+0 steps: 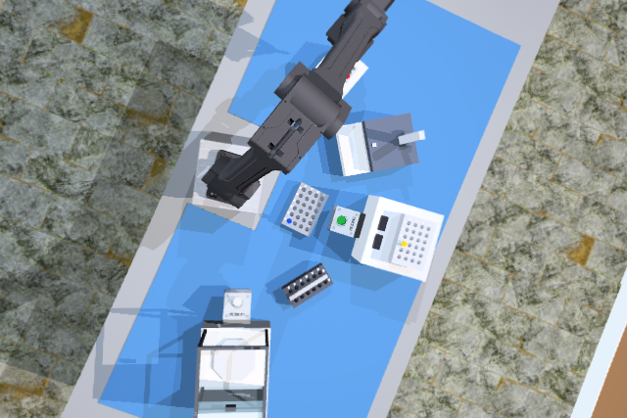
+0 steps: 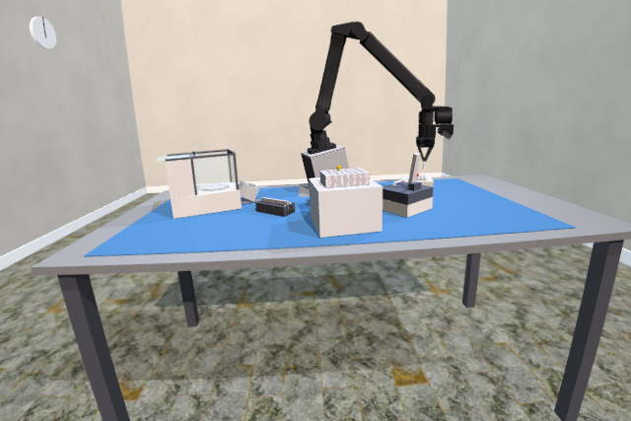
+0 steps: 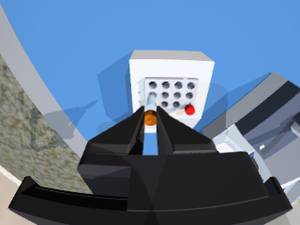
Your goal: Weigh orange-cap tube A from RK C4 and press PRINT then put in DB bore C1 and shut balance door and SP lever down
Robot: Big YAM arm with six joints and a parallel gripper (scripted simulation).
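Note:
My gripper (image 2: 425, 154) (image 3: 150, 111) is shut on tube A (image 2: 423, 166) (image 3: 151, 102), just below its orange cap. The tube hangs upright above the dry block (image 1: 361, 69) (image 3: 171, 67). In the wrist view its lower end overlaps the block's left column of bores; the exact bore below it cannot be told. A red-capped tube (image 1: 347, 76) (image 3: 189, 110) sits in the block's near right bore. The balance (image 1: 236, 319) (image 2: 203, 206) has its door (image 1: 230, 395) slid back, open. I see no green lamp lit on it. The SP lever (image 1: 412, 137) (image 2: 414, 170) stands up.
The rack (image 1: 305, 209) holds a blue-capped tube (image 1: 289, 221). The mixer (image 1: 364, 254) (image 2: 346, 210) holds a yellow-capped tube (image 1: 404, 244) (image 2: 338, 168). The magnet block (image 1: 307, 285) (image 2: 275, 206) lies between mixer and balance. The spectrophotometer (image 1: 387, 124) (image 2: 407, 207) stands beside the dry block.

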